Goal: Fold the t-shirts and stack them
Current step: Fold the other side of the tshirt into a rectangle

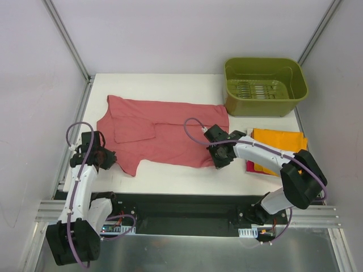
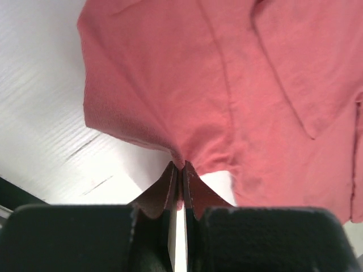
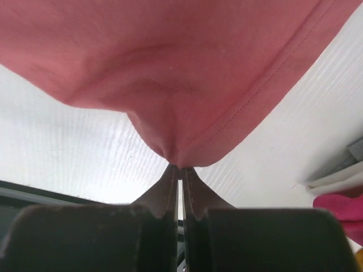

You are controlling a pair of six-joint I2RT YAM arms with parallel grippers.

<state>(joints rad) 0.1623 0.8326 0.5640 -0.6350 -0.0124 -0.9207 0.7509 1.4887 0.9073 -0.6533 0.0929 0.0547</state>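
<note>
A salmon t-shirt (image 1: 164, 127) lies spread on the white tabletop (image 1: 187, 175), its near edge clamped by the left pincer (image 2: 180, 168) and right pincer (image 3: 180, 168); the next move likely needs both lifting together to fold it away from the arms.

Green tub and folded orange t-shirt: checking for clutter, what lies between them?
Only a bare strip of white table separates green tub and orange t-shirt, per the top external view.

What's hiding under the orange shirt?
Under the orange shirt, a magenta-pink shirt peeks out at the near-left edge. The rest is covered, so its fold cannot be seen.
</note>
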